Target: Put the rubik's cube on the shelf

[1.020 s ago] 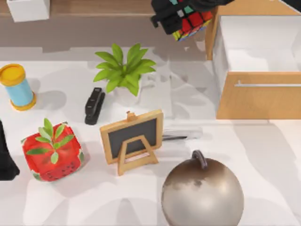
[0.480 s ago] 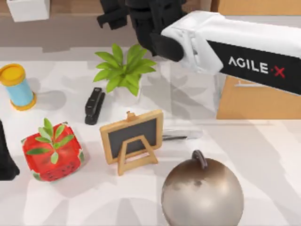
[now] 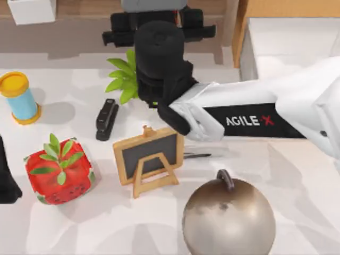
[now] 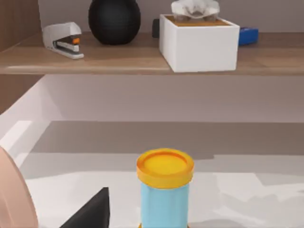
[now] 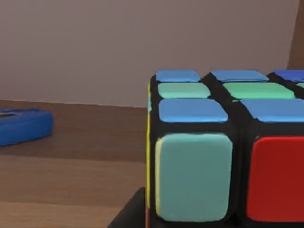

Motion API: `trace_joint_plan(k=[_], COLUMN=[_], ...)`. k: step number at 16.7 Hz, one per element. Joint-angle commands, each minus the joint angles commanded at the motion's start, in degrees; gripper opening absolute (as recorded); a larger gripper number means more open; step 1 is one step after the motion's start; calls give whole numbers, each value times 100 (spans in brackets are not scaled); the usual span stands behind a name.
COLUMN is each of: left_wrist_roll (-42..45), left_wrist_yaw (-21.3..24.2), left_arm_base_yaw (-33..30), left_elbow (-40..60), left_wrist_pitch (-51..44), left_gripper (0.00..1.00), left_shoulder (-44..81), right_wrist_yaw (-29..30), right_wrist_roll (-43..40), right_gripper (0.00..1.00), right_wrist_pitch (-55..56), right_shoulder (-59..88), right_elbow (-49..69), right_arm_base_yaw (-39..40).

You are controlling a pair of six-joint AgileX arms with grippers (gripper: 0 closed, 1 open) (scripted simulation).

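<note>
Rubik's cube (image 5: pixel 223 152) sits close before the right wrist camera, above the brown shelf (image 5: pixel 71 161), faces squared to the board, teal and red squares forward; being a cube, it has no long axis. Since half a second ago, the right arm (image 3: pixel 255 114), lettered "AGILE·X", has swung leftward. Right gripper (image 3: pixel 156 26) is over the shelf; its grip can't be made out. Left gripper (image 3: pixel 6 183) idles at the table's left edge.

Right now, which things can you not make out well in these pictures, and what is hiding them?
- Top view: the right arm covers most of the rubik's cube and of the plant.
- Right wrist view: the rubik's cube is cut off by the picture's edge; whether it touches the shelf cannot be told.
- Left wrist view: the blue cylinder with the yellow lid is cut off at its base.
</note>
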Motion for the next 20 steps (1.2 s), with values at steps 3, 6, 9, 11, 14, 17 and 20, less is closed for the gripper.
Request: trace_joint_plan(k=[3,6,9,11,14,17,20], left_wrist_roll=[0,0,0,0,0,0,0], left_wrist_yaw=[0,0,0,0,0,0,0], left_arm_base_yaw=[0,0,0,0,0,0,0], left_elbow=[0,0,0,0,0,0,0], left_wrist_pitch=[0,0,0,0,0,0,0], left_gripper=[100,100,100,100,100,100,100], left_shoulder=[0,0,0,0,0,0,0], right_wrist_yaw=[185,237,237,221,127,-53,-251], right_wrist_roll=[7,11,11,23,45,83,118], right_gripper=[0,0,0,0,0,0,0], right_wrist_pitch=[740,953,953,931,786,484,96], right_shoulder=[148,187,187,175,296,563,930], right_elbow=[-259,-340,-340,-310,53,733,1491], right_arm_base_yaw=[109,145,145,109,35,-119,-314])
